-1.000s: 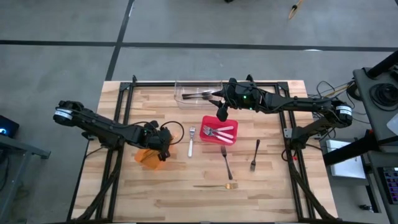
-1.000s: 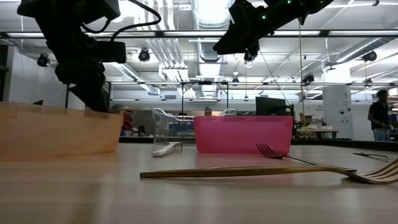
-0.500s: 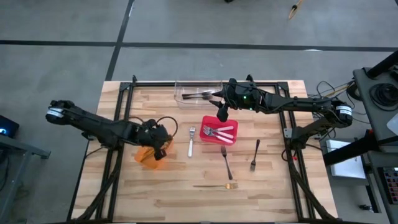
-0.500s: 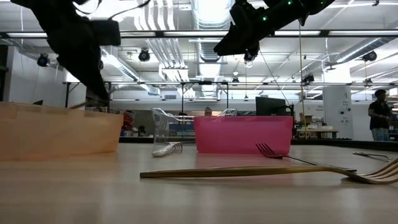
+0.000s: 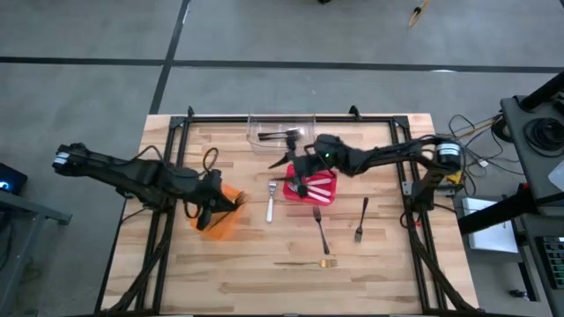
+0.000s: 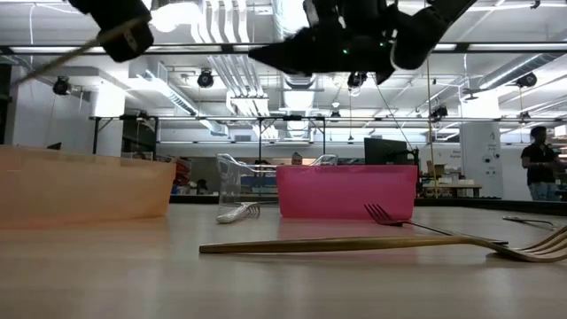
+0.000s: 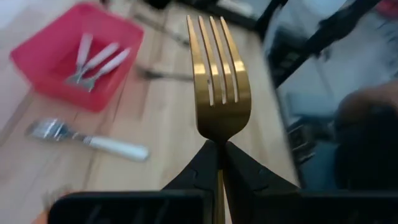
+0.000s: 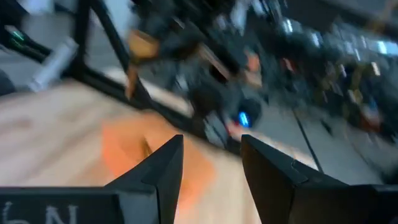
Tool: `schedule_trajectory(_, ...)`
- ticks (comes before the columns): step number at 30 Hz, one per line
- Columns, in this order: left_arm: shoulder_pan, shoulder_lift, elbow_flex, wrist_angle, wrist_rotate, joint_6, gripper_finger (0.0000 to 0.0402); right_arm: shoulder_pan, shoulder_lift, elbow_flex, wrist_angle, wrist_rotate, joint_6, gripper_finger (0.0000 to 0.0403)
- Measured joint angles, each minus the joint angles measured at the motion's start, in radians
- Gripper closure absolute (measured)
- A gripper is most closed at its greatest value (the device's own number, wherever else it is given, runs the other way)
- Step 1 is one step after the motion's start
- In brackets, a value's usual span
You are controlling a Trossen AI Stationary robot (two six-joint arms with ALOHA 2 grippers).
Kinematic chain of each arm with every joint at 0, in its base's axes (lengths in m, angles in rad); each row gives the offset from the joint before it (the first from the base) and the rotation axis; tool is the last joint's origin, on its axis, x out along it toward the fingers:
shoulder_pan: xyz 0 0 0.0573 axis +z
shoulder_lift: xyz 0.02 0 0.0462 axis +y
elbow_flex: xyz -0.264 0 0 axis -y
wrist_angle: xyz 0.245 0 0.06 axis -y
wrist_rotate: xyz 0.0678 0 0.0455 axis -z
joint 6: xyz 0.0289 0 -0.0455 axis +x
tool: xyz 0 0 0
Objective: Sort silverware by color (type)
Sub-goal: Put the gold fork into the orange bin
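Left wrist view showed my left claw (image 7: 219, 163) clamped on the gold fork (image 7: 217, 81), tines pointing straight out ahead. It hung above the orange bin (image 5: 218, 222), while my right claw (image 5: 295, 173) hovered open beside the red bin (image 5: 322, 189).

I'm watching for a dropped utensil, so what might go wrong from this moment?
The left gripper pinches the gold fork only at its neck, so it may swivel or slip. The open right gripper hangs over the red bin edge, near the white-handled fork, and might knock either.
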Motion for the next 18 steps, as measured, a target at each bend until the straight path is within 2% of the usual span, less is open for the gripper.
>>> schedule_trajectory(4, 0.0, -0.01, 0.0, 0.078, 0.003, -0.002, 0.0402, 0.041, 0.066, 0.068, 0.08, -0.099, 0.036, 0.025)
schedule_trajectory(7, 0.0, 0.012, 0.0, 0.159, 0.005, 0.031, 0.0402, 0.061, 0.105, 0.124, 0.074, -0.126, 0.087, 0.025)
schedule_trajectory(13, 0.0, 0.079, -0.001, 0.295, 0.086, 0.124, 0.0402, 0.062, 0.148, 0.205, 0.073, -0.383, 0.215, 0.025)
schedule_trajectory(18, 0.0, 0.156, -0.001, 0.378, 0.102, 0.155, 0.0402, 0.085, 0.15, 0.217, 0.085, -0.431, 0.235, 0.025)
